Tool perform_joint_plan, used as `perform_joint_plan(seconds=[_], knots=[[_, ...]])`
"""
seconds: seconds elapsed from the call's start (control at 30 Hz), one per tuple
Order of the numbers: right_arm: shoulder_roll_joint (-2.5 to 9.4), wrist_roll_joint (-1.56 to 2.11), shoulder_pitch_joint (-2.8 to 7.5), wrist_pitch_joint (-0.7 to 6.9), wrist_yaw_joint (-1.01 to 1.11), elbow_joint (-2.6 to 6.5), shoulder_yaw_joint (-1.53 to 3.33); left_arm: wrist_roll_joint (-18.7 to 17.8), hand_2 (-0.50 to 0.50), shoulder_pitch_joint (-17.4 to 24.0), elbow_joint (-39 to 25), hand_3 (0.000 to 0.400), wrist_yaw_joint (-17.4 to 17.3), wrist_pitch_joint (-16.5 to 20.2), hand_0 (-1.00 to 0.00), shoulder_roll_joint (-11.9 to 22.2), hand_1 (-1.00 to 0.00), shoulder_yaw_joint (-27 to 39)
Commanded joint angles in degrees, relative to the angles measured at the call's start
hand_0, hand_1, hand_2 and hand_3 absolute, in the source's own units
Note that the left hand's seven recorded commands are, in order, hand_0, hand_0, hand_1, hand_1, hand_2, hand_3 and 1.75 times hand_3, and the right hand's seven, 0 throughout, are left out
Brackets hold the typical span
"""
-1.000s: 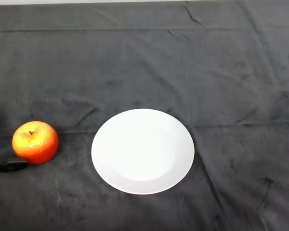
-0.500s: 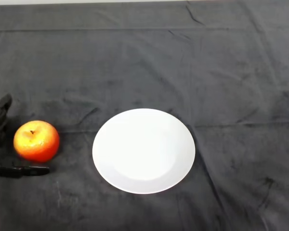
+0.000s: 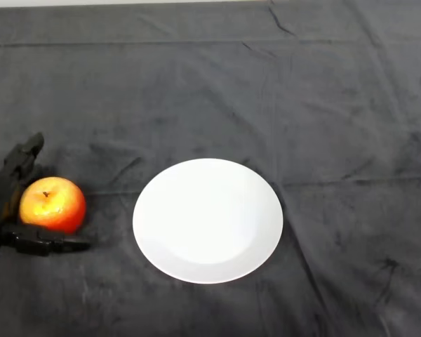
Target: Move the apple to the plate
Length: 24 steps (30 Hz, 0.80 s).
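Note:
A red and orange apple (image 3: 52, 204) rests on the dark cloth at the left, a short way from the white plate (image 3: 208, 220) in the middle. My black left hand (image 3: 1, 196) comes in from the left edge and brackets the apple. Its fingers (image 3: 24, 158) reach up along the apple's far left side, and the thumb (image 3: 49, 243) lies stretched out along its near side. The fingers look straight rather than curled, and the apple still sits on the cloth. The plate holds nothing.
The dark cloth (image 3: 302, 105) covers the whole table, with creases and folds toward the back and the right.
My hand has slid in from the left edge, its fingers and thumb now on either side of the apple. Apple and plate have stayed put.

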Motion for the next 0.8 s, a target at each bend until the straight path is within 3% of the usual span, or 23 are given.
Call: perform_joint_plan(seconds=[0.03,0.07,0.5,0.8], knots=[[-1.35,0.66,-1.39,-0.39,0.28,-1.02,-1.02,1.22,0.28,-1.99,-3.87,0.4,-0.78,-1.51,-0.44,0.74,-1.0,-0.91],[-1.35,0.66,-1.39,-0.39,0.28,-1.03,-1.02,1.17,0.0,-2.03,-4.02,0.4,-0.81,-1.66,-1.0,0.87,-1.0,-0.86],[-1.32,0.66,-1.36,-0.38,0.25,-1.1,-1.0,2.34,0.0,-1.7,-7.41,0.4,2.89,-4.4,-1.0,0.39,-1.0,-1.24],[-1.29,0.66,-1.33,-0.36,0.21,-1.18,-0.98,3.27,0.0,-0.7,-13.17,0.4,5.85,-5.37,-1.0,0.16,-1.0,-1.61]])
